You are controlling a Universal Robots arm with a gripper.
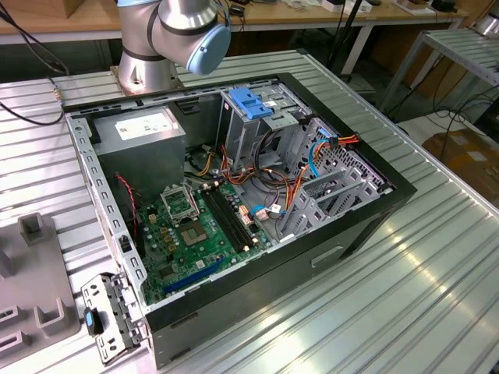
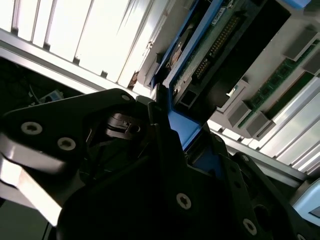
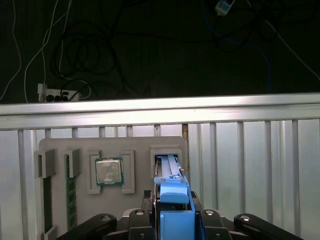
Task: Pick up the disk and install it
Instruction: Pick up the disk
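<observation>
In the first wrist view the disk (image 3: 170, 167) stands on edge in a slot of a grey holder plate (image 3: 135, 147). Its blue side rail faces the camera. My gripper (image 3: 175, 222) sits over the near end of the disk, black fingers pressed against both sides of the blue rail. The second wrist view has the disk (image 2: 215, 45) from close up, with its green circuit-board side and connector showing. There the gripper (image 2: 187, 145) is shut on the blue rail. An open computer case (image 1: 234, 195) lies on the table in the exterior view.
The holder plate also carries a processor chip (image 3: 109, 171) and memory sticks (image 3: 71, 192). Inside the case are a metal cage with a blue top (image 1: 253, 105), a grey power-supply box (image 1: 144, 128) and loose cables. A metal bracket (image 1: 109, 315) lies by the case's near corner. The arm's base (image 1: 171, 39) stands behind the case.
</observation>
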